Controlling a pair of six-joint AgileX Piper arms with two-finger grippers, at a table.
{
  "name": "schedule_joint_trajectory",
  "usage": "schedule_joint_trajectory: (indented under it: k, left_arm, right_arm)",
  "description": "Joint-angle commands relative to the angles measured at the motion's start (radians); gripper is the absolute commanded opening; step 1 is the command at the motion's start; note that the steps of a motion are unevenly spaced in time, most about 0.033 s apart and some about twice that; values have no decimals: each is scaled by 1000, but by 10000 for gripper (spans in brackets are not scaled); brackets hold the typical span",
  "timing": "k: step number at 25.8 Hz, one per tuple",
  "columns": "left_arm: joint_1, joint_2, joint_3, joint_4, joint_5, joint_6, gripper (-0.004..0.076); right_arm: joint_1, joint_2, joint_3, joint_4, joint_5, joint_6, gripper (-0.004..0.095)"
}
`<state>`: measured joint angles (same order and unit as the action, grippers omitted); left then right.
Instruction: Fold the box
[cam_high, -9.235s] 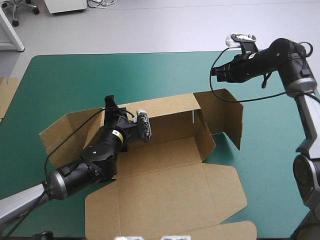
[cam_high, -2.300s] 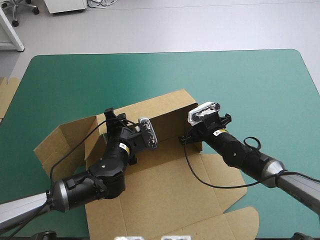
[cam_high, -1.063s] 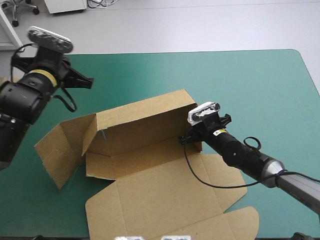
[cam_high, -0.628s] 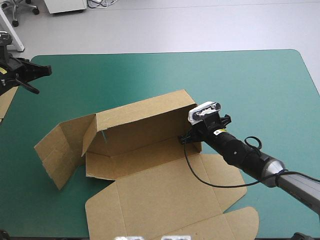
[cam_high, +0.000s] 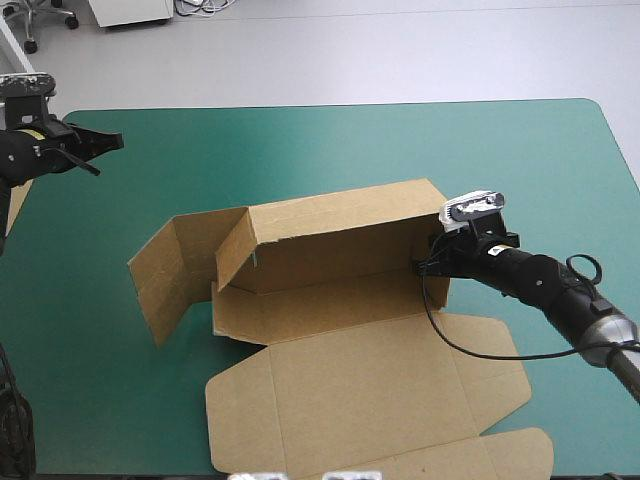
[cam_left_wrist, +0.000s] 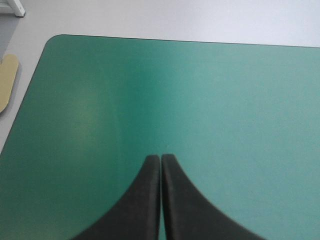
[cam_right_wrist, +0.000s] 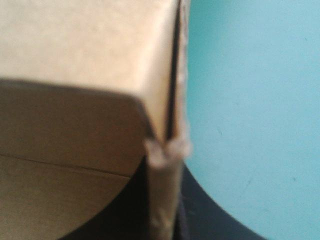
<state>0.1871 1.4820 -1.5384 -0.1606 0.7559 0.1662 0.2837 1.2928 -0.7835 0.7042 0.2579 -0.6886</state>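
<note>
At the brown box's (cam_high: 340, 292) right end the right gripper (cam_high: 428, 268) pinches its wall, board seemingly light yet stiff; the left gripper (cam_left_wrist: 161, 159) hangs closed, empty.

High cam looks down on the whole desk (cam_high: 330, 140) from behind. Left wrist cam faces bare desk and one corner. Right wrist cam's super close on the box (cam_right_wrist: 90, 60) end, which the high cam sees too.

Teal-green table cover (cam_high: 330, 150), spare brown board (cam_left_wrist: 7, 82) (a rounded flap) beyond its left edge.
</note>
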Motion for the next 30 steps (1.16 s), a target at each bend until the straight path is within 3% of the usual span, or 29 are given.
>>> schedule_joint_trajectory:
  k: [1,3,9,17,30]
  left_arm:
    - [40,-37,-32,-35,-72,-1,-3]
    - [66,-37,-32,-90,-72,29,-3]
    - [70,-37,-32,-118,-63,69,-3]
    - [70,-37,-32,-145,-45,94,-3]
    - [70,-37,-32,-147,-42,96,-3]
  right_arm:
    - [-23,-39,-97,-318,155,310,4]
    - [-20,-39,-205,-429,265,430,4]
    - [-20,-7,-603,-460,581,524,3]
    - [-20,188,-896,-455,876,542,2]
    - [-20,416,-953,-384,943,467,0]
